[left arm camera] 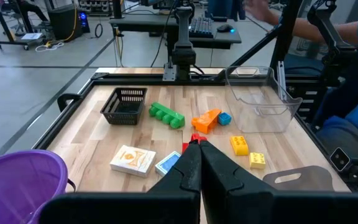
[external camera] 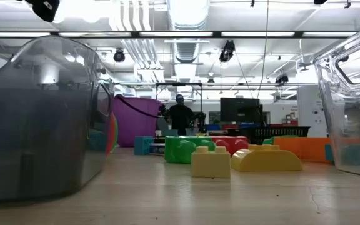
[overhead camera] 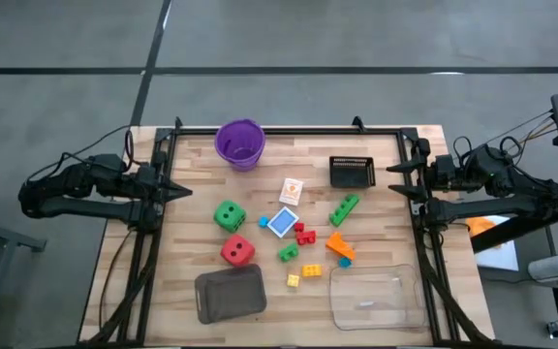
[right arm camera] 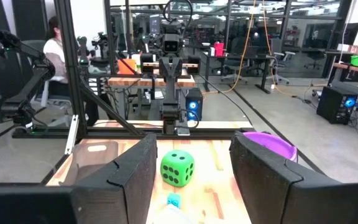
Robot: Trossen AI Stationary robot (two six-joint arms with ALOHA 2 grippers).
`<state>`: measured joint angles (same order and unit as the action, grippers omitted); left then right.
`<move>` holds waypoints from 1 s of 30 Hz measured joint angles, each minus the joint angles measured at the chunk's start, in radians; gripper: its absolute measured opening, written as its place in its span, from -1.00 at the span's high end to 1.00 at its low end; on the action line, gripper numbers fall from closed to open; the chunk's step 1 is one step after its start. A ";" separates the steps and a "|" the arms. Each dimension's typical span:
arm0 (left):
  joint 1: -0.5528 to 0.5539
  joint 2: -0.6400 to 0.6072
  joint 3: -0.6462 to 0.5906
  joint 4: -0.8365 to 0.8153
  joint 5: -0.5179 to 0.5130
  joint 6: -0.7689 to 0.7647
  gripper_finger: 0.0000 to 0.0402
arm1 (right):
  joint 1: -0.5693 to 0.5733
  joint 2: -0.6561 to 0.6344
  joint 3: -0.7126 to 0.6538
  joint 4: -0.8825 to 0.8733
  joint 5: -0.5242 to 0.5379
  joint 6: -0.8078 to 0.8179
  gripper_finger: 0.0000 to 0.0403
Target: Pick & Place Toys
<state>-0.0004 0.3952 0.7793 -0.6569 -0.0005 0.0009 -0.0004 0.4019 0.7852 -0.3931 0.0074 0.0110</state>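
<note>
Nearest the front edge of the wooden table [overhead camera: 192, 155] lie two trays, a grey tray [overhead camera: 230, 294] on the left and a clear tray [overhead camera: 376, 297] on the right, with nothing visible inside either. Between them sit two small yellow bricks [overhead camera: 305, 274], studded on top, one squarish and one a little longer. Just beyond these come a red die [overhead camera: 237, 251] with black dots, a small green brick [overhead camera: 288, 252], and an orange brick [overhead camera: 338, 243] with a sloped face, a small blue piece touching its near end. Farther in are a red brick [overhead camera: 304, 234], a blue-backed picture card [overhead camera: 281, 222], a tiny blue brick [overhead camera: 263, 221] beside it, and a green die [overhead camera: 229, 215], also black-dotted, standing just behind the red one. A long green brick [overhead camera: 345, 209] with a row of studs lies angled toward the right. Beyond that rest a white picture card [overhead camera: 291, 191] with an orange mark and a small black basket [overhead camera: 351, 171]. At the far edge stands a purple cup [overhead camera: 239, 143], upright. The left gripper [overhead camera: 180, 192] waits over the table's left edge, fingers pressed together and holding nothing; the right gripper [overhead camera: 395, 180] waits over the right edge, fingers apart and empty.
</note>
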 joint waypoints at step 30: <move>0.000 0.003 0.000 0.009 -0.010 -0.238 1.00 | 0.000 0.000 0.000 0.000 0.000 0.000 -0.01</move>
<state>-0.0003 0.3986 0.7794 -0.6477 -0.0105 -0.2371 -0.0003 0.4019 0.7849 -0.3932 0.0074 0.0113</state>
